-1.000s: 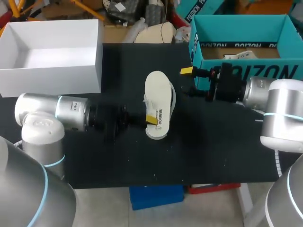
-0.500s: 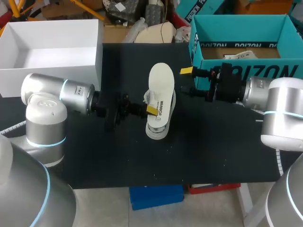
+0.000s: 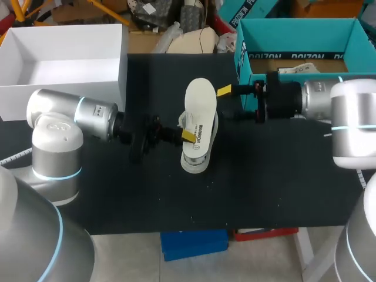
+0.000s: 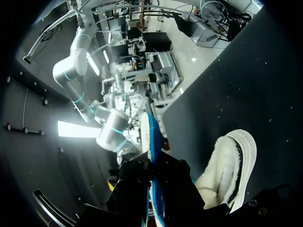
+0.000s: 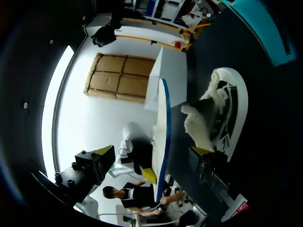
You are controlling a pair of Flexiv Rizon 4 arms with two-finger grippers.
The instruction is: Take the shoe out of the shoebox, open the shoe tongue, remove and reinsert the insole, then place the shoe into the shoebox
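- The table (image 3: 264,188) carried a white box (image 3: 64,94) at its far left corner and a teal shoebox (image 3: 294,35) at its far right corner.
- The left arm (image 3: 70,117) reached in from the left. The right arm (image 3: 352,111) reached in from the right, in front of the shoebox.
- The shoe (image 3: 195,161) lay on the table near the middle, between the two arms and outside both boxes.
- The insole (image 3: 200,103) stood raised over the shoe, with its pale face toward the head camera. The wrist views showed it edge-on, with a blue rim.
- The left gripper (image 3: 187,135) was clamped on the insole's left edge near its lower end, one finger on each face.
- The right gripper (image 3: 226,103) sat just beside the insole's right edge with its fingers wide apart. It held nothing, and its upper yellow tip appeared just clear of the insole, although contact could not be ruled out.
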